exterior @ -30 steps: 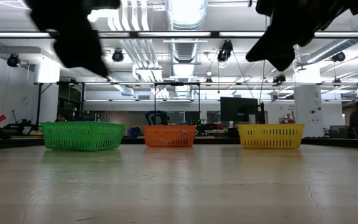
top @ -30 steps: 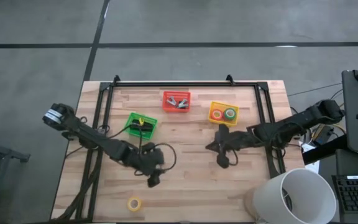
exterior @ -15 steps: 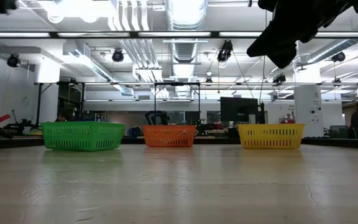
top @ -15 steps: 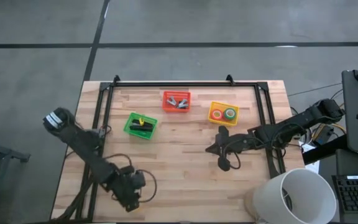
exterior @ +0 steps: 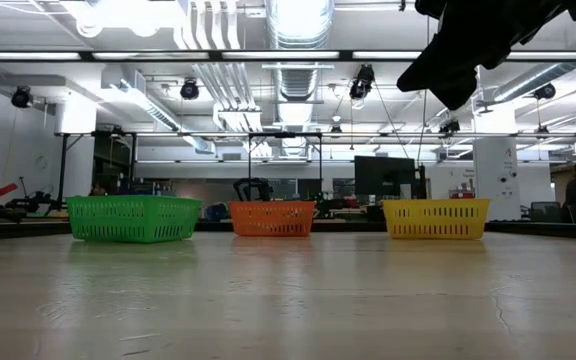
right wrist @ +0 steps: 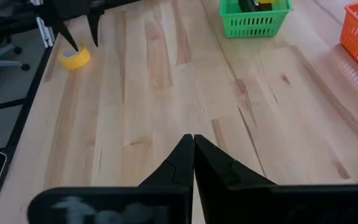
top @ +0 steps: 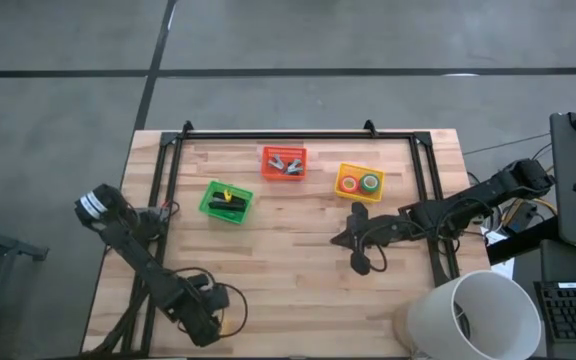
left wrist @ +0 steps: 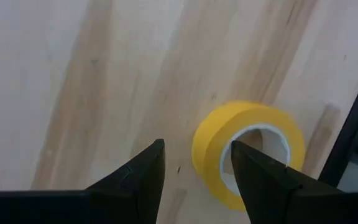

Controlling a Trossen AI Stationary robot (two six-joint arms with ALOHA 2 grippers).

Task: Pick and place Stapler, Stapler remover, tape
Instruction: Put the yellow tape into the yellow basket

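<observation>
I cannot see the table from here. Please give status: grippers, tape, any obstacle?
Left gripper open, just above yellow tape at table's front edge, one finger over its hole. Right gripper shut, empty, mid-table. Nothing in the way.

Grey floor (top: 368, 35), bright ceiling lights (exterior: 298, 15)

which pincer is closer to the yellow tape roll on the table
Left. The left pincer is right at the yellow tape roll, open, with one finger over the roll's near edge. The right pincer is shut and hangs over the table's right half, well away from it.
</observation>
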